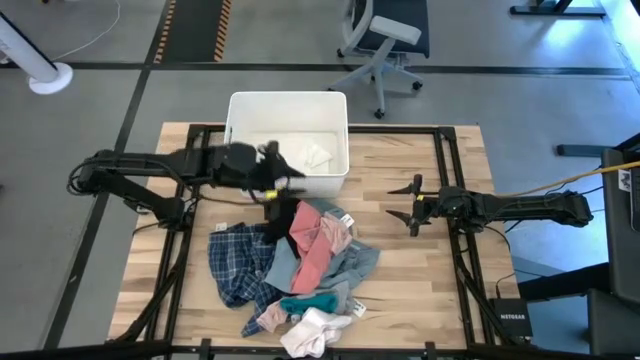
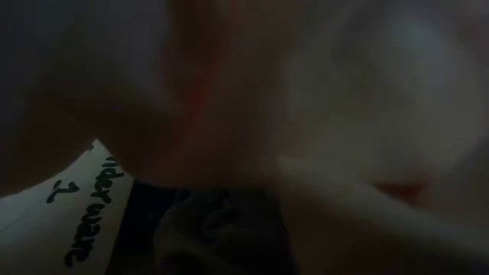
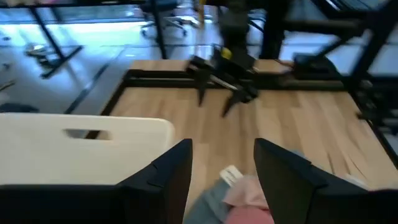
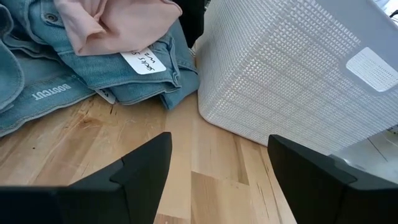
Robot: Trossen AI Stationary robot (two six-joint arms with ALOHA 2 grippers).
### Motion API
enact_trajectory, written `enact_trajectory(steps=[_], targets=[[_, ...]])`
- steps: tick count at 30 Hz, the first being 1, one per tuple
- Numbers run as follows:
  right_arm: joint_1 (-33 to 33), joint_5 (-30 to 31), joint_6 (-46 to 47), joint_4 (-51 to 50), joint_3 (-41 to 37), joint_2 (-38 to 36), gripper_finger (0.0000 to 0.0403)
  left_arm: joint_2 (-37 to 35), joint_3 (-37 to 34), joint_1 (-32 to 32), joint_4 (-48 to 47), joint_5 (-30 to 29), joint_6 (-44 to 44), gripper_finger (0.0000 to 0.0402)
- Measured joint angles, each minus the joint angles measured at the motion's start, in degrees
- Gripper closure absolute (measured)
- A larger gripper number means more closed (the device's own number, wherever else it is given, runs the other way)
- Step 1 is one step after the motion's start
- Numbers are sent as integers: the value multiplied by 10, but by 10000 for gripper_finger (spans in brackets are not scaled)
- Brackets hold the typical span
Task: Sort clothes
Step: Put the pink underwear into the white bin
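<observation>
The clothes lie in a pile (image 1: 295, 265) on the wooden table in front of the white bin (image 1: 240, 115): a blue-white plaid shirt (image 1: 238, 262), a pink piece (image 1: 312, 245), grey-blue denim (image 1: 352, 262), a teal piece (image 1: 310, 303) and a white piece (image 1: 315, 330). White cloth (image 1: 305, 152) lies inside the bin. My left gripper (image 1: 283, 182) hovers open over the bin's near edge, above the pile's far end, with nothing between its fingers (image 3: 180, 177). My right gripper (image 1: 408, 205) stands open to the right of the pile, pointing at the denim (image 4: 124, 81) and the bin (image 4: 292, 74).
The low view is almost wholly covered by dark cloth lying close before it, with a white label (image 2: 76, 214) showing. A black frame (image 1: 450, 170) runs around the table. Bare wood (image 1: 400, 160) lies to the right of the bin, between it and the right arm.
</observation>
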Motion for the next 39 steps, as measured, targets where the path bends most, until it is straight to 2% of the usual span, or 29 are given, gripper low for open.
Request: enact_trajectory(steps=[10, 14, 21, 25, 30, 35, 39], targets=[[0, 0, 0, 0, 0, 0, 117, 71, -1, -75, -31, -2, 87, 256], [0, 0, 0, 0, 0, 0, 117, 73, -1, -87, -38, -3, 66, 262], [0, 0, 0, 0, 0, 0, 117, 70, -1, -110, -129, -5, -5, 263], [0, 0, 0, 0, 0, 0, 117, 72, -1, -112, -147, -7, -20, 263], [0, 0, 0, 0, 0, 0, 117, 73, -1, -110, -135, -7, -7, 263], [0, 0, 0, 0, 0, 0, 117, 77, -1, -98, -69, -9, 29, 262], [0, 0, 1, 0, 0, 0, 117, 83, -1, -85, -66, -10, 45, 245]])
